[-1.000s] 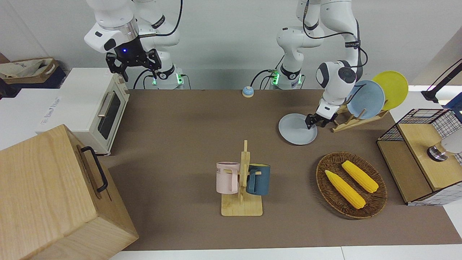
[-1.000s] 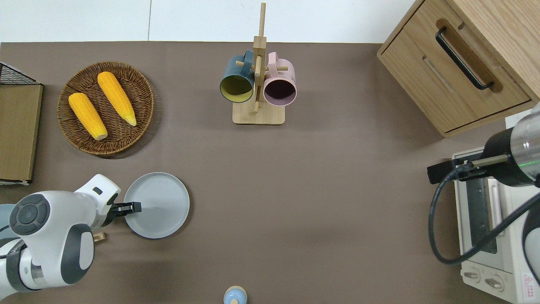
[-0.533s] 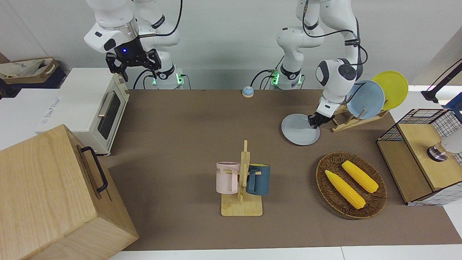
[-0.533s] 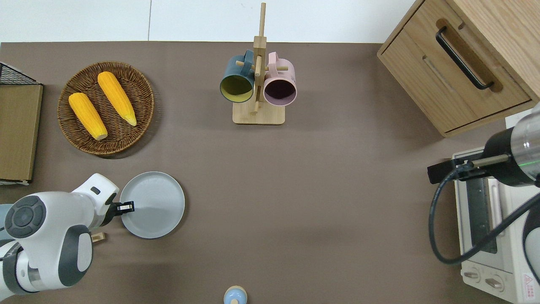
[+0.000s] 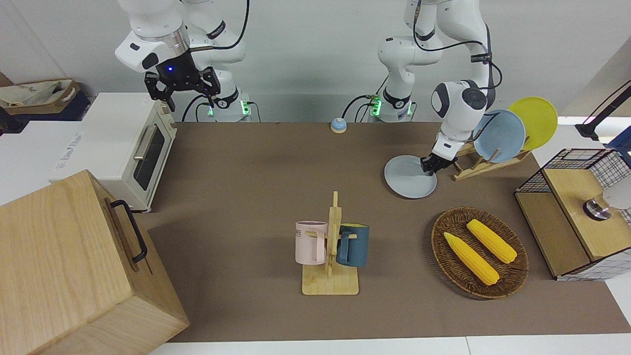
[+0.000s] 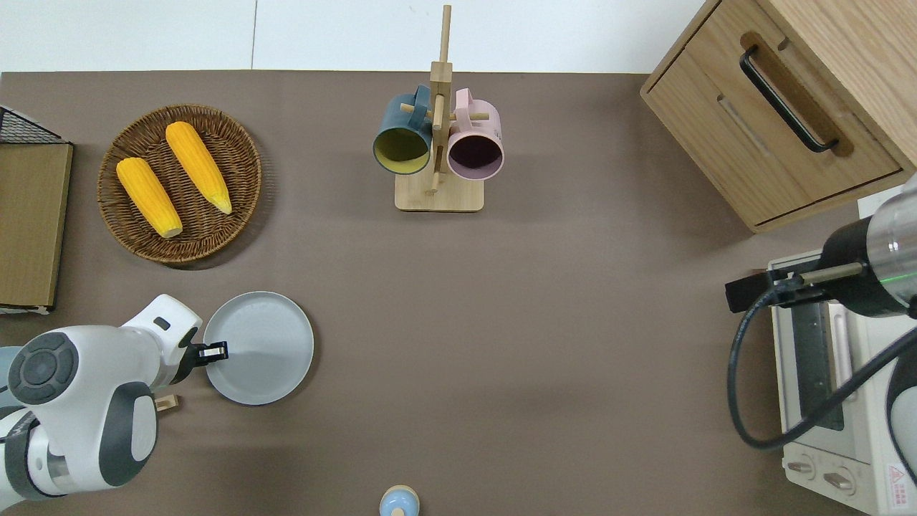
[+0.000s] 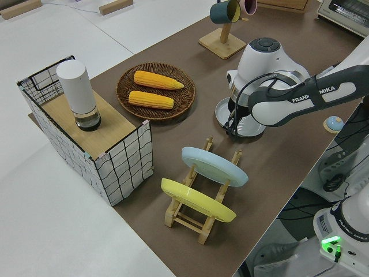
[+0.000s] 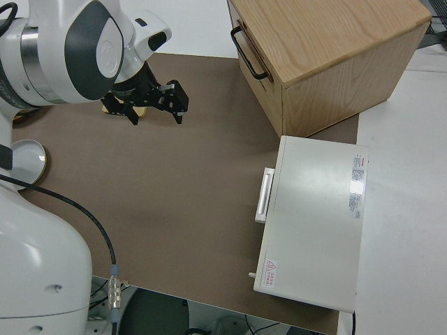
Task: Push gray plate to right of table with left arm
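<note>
left gripper (image 6: 213, 351) low at plate (image 6: 261, 347) rim, lower left of overhead frame, fingers look pressed together | plate flat on table (image 6: 501, 344), slid slightly back toward left-arm end vs 1 s ago, no motion last half second | push stalled, most travel toward right end remains | right gripper (image 5: 181, 88) parked, spread

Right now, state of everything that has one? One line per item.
gray plate: flat on the table.
left gripper: low at the gray plate's edge.
right gripper: open; arm parked.
sky-blue plate: on edge in the rack.
yellow plate: on edge in the rack.
mugs: hung on stand.
cabinet drawer: closed.
toaster oven: door closed.
</note>
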